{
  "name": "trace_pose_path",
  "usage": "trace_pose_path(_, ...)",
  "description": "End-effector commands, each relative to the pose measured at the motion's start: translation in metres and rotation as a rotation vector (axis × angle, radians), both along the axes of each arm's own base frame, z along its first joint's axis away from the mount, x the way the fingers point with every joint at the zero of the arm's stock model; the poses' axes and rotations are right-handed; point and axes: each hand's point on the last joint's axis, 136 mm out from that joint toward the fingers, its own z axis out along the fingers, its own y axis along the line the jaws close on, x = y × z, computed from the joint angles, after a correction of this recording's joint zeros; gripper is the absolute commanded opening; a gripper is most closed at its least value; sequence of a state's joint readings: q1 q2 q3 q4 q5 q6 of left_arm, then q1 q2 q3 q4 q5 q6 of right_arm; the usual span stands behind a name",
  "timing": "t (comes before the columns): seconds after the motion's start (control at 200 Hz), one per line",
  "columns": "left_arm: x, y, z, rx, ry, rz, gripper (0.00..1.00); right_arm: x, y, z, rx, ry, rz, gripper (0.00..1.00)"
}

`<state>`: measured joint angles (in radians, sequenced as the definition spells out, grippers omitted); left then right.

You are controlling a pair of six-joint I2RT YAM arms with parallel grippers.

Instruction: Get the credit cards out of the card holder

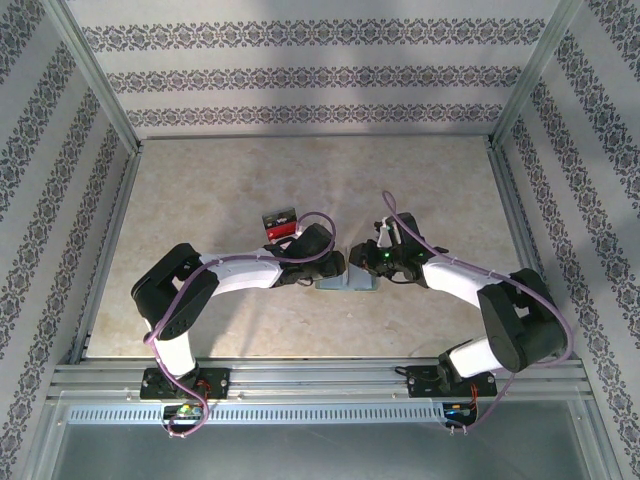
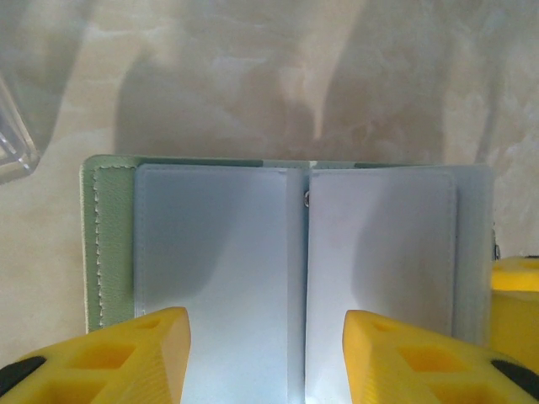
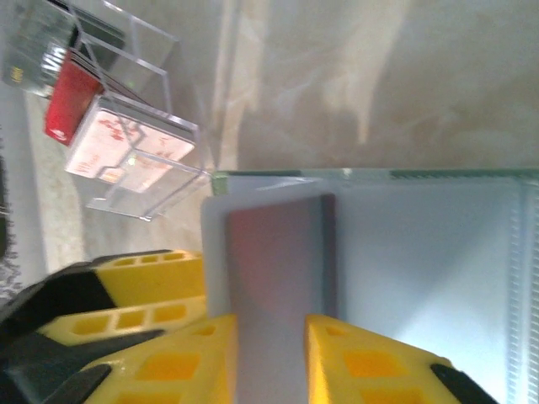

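The pale teal card holder (image 1: 352,284) lies open on the table between my two grippers. In the left wrist view its two pale panels (image 2: 253,244) lie flat, and my left gripper (image 2: 266,353) stands open over them, one finger above each panel. In the right wrist view a reddish-grey credit card (image 3: 278,269) sits in the left slot of the card holder (image 3: 421,252). My right gripper (image 3: 271,362) is right over that card with its fingers a narrow gap apart. I cannot tell whether they touch it. From above, the left gripper (image 1: 338,268) and right gripper (image 1: 372,262) meet at the holder.
A clear plastic tray (image 1: 280,222) with red and black contents stands just behind the left gripper. It also appears as the tray (image 3: 126,126) in the right wrist view and as a tray corner (image 2: 13,143) in the left wrist view. Patterned walls enclose the table.
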<state>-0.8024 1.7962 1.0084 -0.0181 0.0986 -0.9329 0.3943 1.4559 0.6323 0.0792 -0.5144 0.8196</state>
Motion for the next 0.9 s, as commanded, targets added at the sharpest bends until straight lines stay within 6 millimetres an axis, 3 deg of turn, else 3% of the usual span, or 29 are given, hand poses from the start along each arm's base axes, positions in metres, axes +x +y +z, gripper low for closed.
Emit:
trace_pose_path(0.0, 0.000, 0.007, -0.008, 0.013, 0.036, 0.020, 0.50, 0.007, 0.010, 0.012, 0.103, -0.016, 0.006, 0.30)
trace_pose_path(0.23, -0.001, 0.006, -0.010, 0.013, 0.042, 0.018, 0.50, 0.007, 0.010, 0.014, 0.123, -0.018, 0.002, 0.38)
trace_pose_path(0.505, -0.002, 0.006, -0.011, 0.014, 0.049, 0.015, 0.50, 0.004, 0.006, -0.002, 0.093, 0.011, 0.001, 0.37)
trace_pose_path(0.894, -0.002, 0.006, -0.011, 0.017, 0.051, 0.016, 0.50, 0.005, 0.004, -0.001, 0.100, 0.000, -0.005, 0.23)
